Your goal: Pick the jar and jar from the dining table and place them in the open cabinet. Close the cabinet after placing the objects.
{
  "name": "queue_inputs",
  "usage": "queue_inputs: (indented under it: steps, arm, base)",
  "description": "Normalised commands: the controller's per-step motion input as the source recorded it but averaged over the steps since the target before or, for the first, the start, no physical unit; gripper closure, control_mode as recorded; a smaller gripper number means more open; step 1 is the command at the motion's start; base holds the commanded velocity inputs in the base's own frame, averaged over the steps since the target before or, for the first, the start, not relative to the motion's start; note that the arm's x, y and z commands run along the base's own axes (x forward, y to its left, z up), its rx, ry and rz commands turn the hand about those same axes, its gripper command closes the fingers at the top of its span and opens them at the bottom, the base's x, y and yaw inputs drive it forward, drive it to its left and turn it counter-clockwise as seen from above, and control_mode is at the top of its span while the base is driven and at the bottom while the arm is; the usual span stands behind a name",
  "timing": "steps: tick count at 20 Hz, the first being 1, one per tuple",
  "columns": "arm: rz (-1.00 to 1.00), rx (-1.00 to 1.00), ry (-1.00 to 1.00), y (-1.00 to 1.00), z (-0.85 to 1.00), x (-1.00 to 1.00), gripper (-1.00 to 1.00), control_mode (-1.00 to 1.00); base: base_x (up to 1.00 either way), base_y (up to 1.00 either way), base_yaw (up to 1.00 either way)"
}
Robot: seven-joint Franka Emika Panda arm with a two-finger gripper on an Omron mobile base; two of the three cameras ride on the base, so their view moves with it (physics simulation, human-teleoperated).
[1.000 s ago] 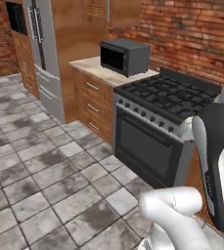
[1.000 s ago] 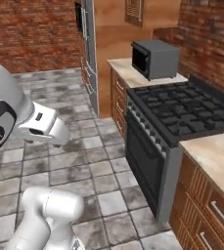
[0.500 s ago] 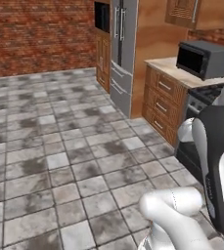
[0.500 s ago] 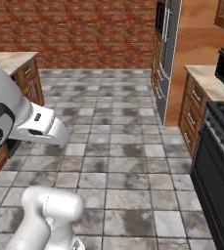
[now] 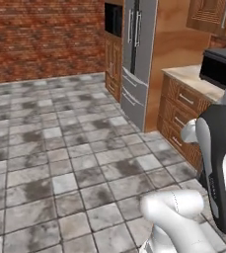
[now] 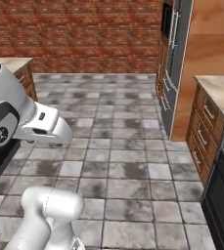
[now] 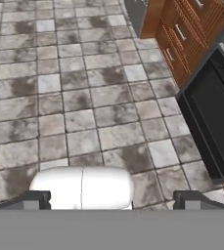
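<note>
While the base is swinging across open tile floor (image 5: pixel 60 163), no jars or dining table in sight, so nothing picked yet. Hand (image 7: pixel 111 197): fingertips set wide apart, nothing between them. Risk: arm clipping the drawer units (image 5: pixel 183 116) near the fridge (image 5: pixel 136 54) on the right. Versus earlier frames, stove has slid out of the left base view; camera moved, not the kitchen.

You have a mottled grey stone-tile floor (image 5: pixel 75 163) with a matt look running up to a rough red brick wall (image 5: pixel 45 37), and beside that wall a brushed-steel fridge (image 5: pixel 136 54), then ribbed brown wooden drawers (image 5: pixel 183 111) under a pale stone counter (image 5: pixel 196 79).
</note>
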Motion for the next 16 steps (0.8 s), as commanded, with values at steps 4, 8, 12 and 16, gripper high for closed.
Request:
queue_inputs:
  steps: [4,8,12,16]
  arm:
    - [0.0,0.0,0.0,0.0,0.0,0.0,-1.0,1.0]
    - [0.0,0.0,0.0,0.0,0.0,0.0,-1.0,1.0]
    - [0.0,0.0,0.0,0.0,0.0,0.0,-1.0,1.0]
    - [0.0,0.0,0.0,0.0,0.0,0.0,-1.0,1.0]
  base:
    - [1.0,-0.05,0.1]
    - [1.0,-0.03,0.12]
    - [1.0,0.0,0.11]
    - [0.94,0.0,0.1]
